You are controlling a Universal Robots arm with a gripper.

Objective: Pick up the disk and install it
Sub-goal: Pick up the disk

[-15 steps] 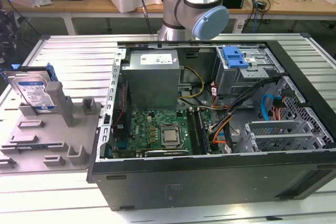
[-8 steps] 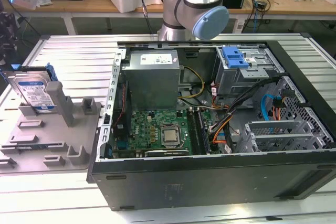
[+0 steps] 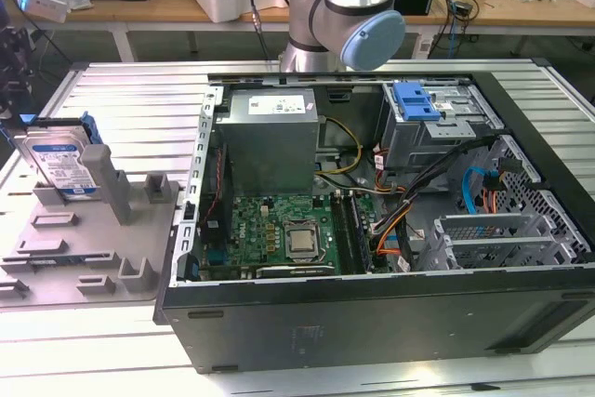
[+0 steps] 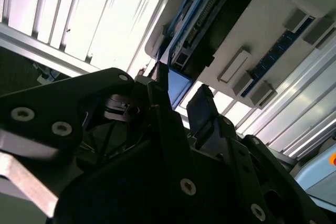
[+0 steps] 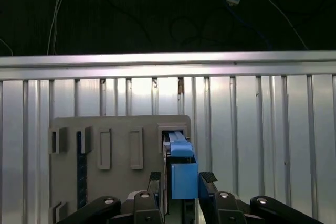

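**Technician:** Where is the disk being kept at this stage?

**Manual:** The disk (image 3: pixel 58 160), a flat rectangular silver hard drive clipped in a bright blue plastic carrier frame, is being held upright in a slot at one corner of the grey moulded plastic fixture plate (image 3: pixel 102 258). It is not yet being carried. The open black metal computer case (image 3: pixel 372 309) is lying just beside the fixture plate, on the exterior view's right of it.

**Technician:** What is being done by the gripper?

**Manual:** The black two-finger gripper (image 5: pixel 180 179) is being positioned directly above that slot of the fixture plate. In the first wrist view the fingers (image 5: pixel 207 178) are being kept spread, one on each side of the disk's upper end. A slim gap is showing beside one finger, so the disk is judged not to be clamped.

**Technician:** How is this grasp to be done well?

**Manual:** In judgement, the fingers are best being centred across the disk's thickness and kept square to the fixture plate. The pads are best being brought onto the blue frame evenly, so that the disk is not being tilted or wedged against the slot walls.
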